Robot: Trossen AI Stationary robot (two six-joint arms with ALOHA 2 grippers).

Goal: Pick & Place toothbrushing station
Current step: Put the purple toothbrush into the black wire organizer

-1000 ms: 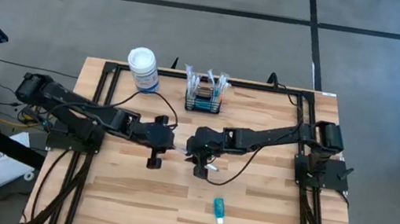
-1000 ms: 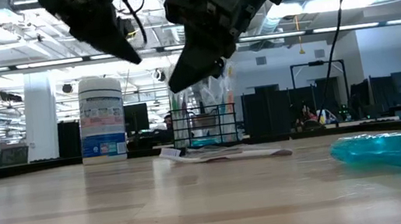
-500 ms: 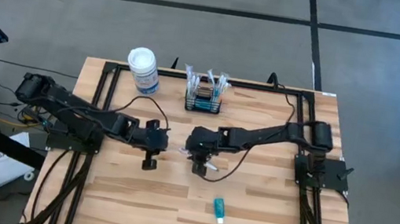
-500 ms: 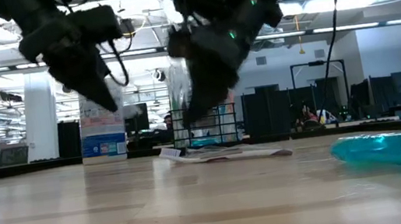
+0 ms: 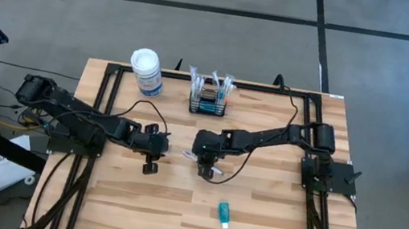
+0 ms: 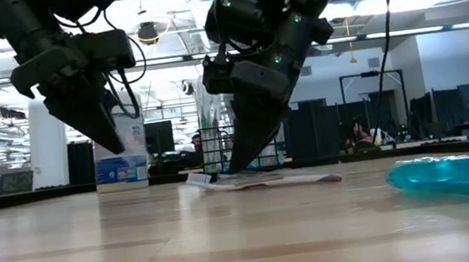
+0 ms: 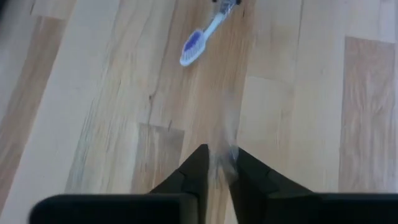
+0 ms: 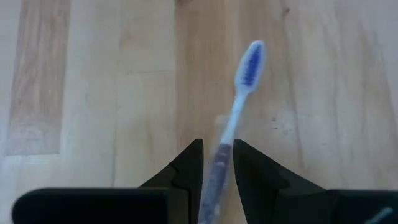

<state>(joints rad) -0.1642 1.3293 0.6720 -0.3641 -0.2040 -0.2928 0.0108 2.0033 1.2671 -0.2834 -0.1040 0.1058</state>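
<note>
Spanning the scene, the wooden table (image 5: 271,214) carries both arms at mid-table. Black wire-mesh basket (image 5: 208,103), holding wrapped brushes, stands at the far edge, well apart from both grippers; a white-lidded canister (image 5: 147,71) stands to its left. Right gripper (image 5: 211,170) fingers part open around a toothbrush (image 8: 239,99), bristle head pointing out past the tips. Left gripper (image 5: 150,165) close beside it, fingers nearly together, gripping nothing. Teal toothpaste tube (image 5: 223,214) lies near the front edge
</note>
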